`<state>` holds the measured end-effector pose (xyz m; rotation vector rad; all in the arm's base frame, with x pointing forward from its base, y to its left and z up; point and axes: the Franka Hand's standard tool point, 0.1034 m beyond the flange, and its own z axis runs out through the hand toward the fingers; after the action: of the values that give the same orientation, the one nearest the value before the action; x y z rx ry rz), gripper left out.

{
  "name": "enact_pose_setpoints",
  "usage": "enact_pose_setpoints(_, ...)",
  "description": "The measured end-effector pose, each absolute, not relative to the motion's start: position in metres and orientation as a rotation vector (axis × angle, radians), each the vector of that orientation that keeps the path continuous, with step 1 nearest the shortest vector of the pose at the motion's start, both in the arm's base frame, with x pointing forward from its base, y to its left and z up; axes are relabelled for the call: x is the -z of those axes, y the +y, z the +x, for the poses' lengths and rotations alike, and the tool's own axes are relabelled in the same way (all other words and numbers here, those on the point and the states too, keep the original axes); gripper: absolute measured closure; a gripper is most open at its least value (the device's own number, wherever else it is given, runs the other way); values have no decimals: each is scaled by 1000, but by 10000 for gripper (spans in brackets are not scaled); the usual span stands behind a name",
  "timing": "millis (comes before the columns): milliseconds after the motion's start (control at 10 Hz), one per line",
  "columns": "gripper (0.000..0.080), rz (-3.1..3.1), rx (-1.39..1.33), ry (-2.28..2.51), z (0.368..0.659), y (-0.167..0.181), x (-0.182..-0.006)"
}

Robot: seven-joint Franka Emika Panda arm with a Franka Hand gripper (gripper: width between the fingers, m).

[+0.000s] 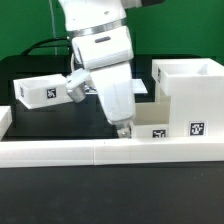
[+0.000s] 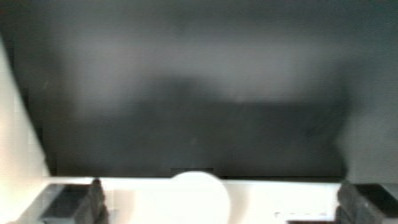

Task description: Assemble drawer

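Drawer casing (image 1: 188,95) stands at the exterior view's right, a far tray (image 1: 42,92) at its left, and the gripper (image 1: 124,128), fingers (image 2: 71,205) apart and empty, should probably push the low tray (image 1: 160,131) beside the casing rightward into it.

We are seeing the large boxy white plastic casing (image 1: 190,95) standing by the edge of the counter (image 1: 110,195) at the exterior view's right. The small open-top white plastic tray (image 1: 42,90) is sitting well apart toward the left edge, and the long low white border bar (image 1: 110,152) is lying before both.
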<state>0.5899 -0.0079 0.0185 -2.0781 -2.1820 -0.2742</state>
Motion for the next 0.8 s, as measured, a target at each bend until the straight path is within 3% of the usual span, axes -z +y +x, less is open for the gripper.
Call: enact_pose_setpoints(800,150,-2025,257,-2214,589,33,-12)
